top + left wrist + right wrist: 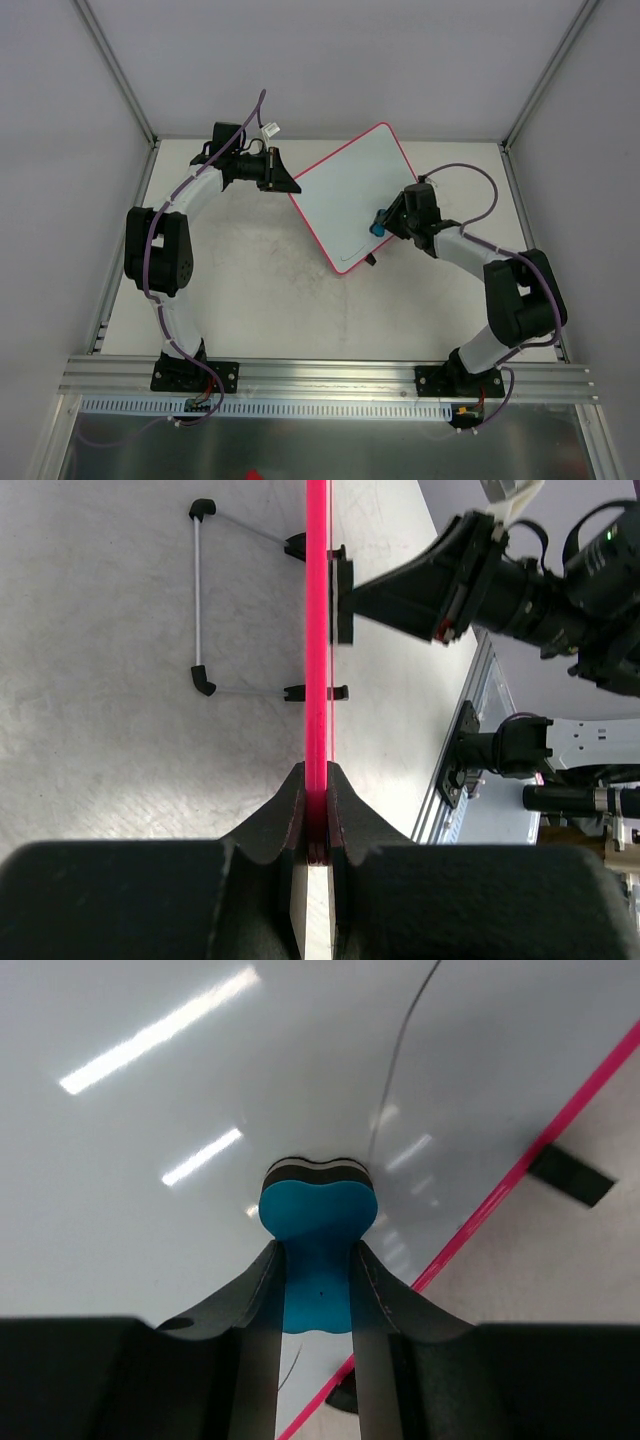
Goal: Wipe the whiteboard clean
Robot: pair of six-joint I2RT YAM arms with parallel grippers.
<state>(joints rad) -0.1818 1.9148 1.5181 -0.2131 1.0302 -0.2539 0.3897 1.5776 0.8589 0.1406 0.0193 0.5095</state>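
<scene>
**Whiteboard.** The whiteboard [350,195] sits on the far half of the table [250,290], turned so its corners point like a diamond. Its white face shows to the overhead camera, bordered by a thin pink-red rim [560,1130]. One thin dark line [398,1050] runs across the face. A black foot [570,1175] projects past the rim at the board's near edge. In the left wrist view the board appears edge-on, with a wire stand [198,610] attached to one side.

**Eraser.** A blue bone-shaped eraser [318,1225] is pressed pad-first against the board face, near the board's right edge and just beside the end of the dark line.

**Right gripper.** The right gripper [385,224] is over the board's right edge. Its fingers [262,1300] are clamped on the eraser's waist.

**Left gripper.** The left gripper [288,186] is at the board's left corner. Its jaws are closed on the rim, one finger [285,815] on each face.
</scene>
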